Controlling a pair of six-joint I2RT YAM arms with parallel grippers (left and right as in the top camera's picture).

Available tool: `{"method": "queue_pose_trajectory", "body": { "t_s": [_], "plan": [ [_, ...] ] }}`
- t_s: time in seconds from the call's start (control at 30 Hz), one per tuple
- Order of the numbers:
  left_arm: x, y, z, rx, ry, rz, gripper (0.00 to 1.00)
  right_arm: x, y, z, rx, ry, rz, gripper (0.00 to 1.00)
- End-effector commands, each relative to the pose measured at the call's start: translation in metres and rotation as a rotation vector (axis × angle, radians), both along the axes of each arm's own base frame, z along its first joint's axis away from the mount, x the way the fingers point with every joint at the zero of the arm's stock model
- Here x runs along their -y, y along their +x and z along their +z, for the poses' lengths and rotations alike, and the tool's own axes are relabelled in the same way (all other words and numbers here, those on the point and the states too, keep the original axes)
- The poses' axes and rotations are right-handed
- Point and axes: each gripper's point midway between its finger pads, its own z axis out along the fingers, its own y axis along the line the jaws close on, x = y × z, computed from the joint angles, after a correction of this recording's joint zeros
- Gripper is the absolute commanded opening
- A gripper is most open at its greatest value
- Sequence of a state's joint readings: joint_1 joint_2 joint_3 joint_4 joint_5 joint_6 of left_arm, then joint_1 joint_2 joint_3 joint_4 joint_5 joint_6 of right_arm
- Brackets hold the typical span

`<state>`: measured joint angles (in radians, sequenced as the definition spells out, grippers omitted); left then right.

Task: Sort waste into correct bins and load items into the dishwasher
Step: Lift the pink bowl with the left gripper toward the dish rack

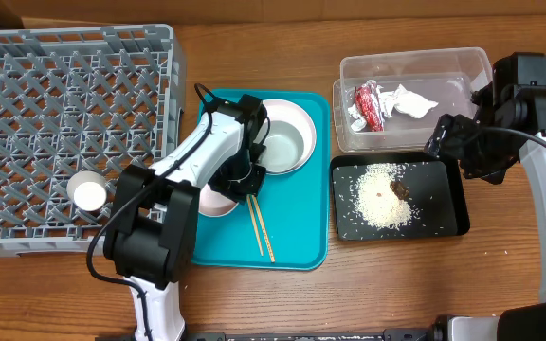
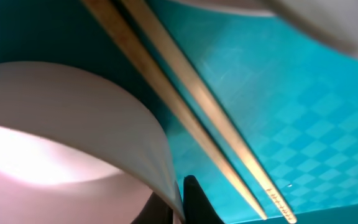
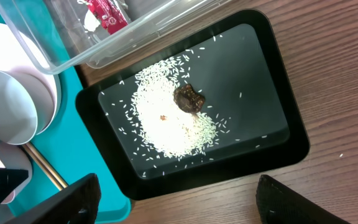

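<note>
In clear tub [image 1: 415, 62]: red wrapper [image 1: 370, 104], crumpled napkin [image 1: 410, 100]. In black tray [image 1: 448, 204]: scattered rice [image 1: 385, 194], brown lump [image 1: 399, 189]. In grey rack [image 1: 64, 95]: white cup [image 1: 90, 194]. On teal tray [image 1: 297, 248]: plate [image 1: 292, 106] under grey-green bowl [image 1: 285, 144], pink bowl [image 1: 214, 204], chopsticks [image 1: 261, 227].

**Dish rack [image 1: 64, 123] at the left, large tray [image 1: 301, 237] in the middle, two bins at the right.**

A small cup [image 1: 89, 193] is set in the near right part of the dish rack. On the large tray, a plate [image 1: 297, 109] is placed at the far side with a bowl [image 1: 282, 149] on it. A second bowl [image 1: 218, 202] is set nearer and to the left, and chopsticks [image 1: 261, 227] are laid just right of it. Further right, the plastic tub [image 1: 463, 66] is set behind the shallow tray [image 1: 448, 204]. A snack wrapper [image 1: 370, 104] and a paper napkin [image 1: 410, 101] are held in the tub, the wrapper to the left. Rice grains [image 1: 382, 204] and a food lump [image 1: 399, 189] are spread on the shallow tray.
</note>
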<state>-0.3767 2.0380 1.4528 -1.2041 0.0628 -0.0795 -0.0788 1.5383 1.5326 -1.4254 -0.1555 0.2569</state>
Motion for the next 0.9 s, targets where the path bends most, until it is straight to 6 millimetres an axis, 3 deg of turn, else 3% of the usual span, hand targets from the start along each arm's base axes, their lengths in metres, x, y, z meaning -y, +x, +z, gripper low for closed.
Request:
{"method": "queue_pose_trajectory", "body": {
  "t_s": [0.0, 0.13, 0.33, 0.43, 0.63, 0.87],
  "plan": [
    [0.0, -0.002, -0.003, -0.011, 0.011, 0.021, 0.04, 0.002, 0.0, 0.005, 0.015, -0.007, 0.0, 0.82],
    [0.005, 0.008, 0.015, 0.048, -0.009, 0.044, 0.04, 0.001, -0.001, 0.004, 0.011, -0.007, 0.0, 0.82],
    [0.007, 0.035, 0.081, 0.261, -0.072, 0.052, 0.04, 0.001, -0.001, 0.004, 0.011, -0.007, 0.0, 0.82],
    [-0.004, 0.048, 0.12, 0.392, -0.083, 0.058, 0.04, 0.001, -0.001, 0.004, 0.011, -0.007, 0.0, 0.82],
    [-0.041, 0.066, 0.168, 0.537, -0.129, 0.045, 0.04, 0.001, -0.001, 0.004, 0.011, -0.007, 0.0, 0.82],
    [-0.064, 0.087, 0.22, 0.646, -0.443, -0.002, 0.04, 0.001, -0.001, 0.004, 0.011, -0.007, 0.0, 0.82]
  ]
}}
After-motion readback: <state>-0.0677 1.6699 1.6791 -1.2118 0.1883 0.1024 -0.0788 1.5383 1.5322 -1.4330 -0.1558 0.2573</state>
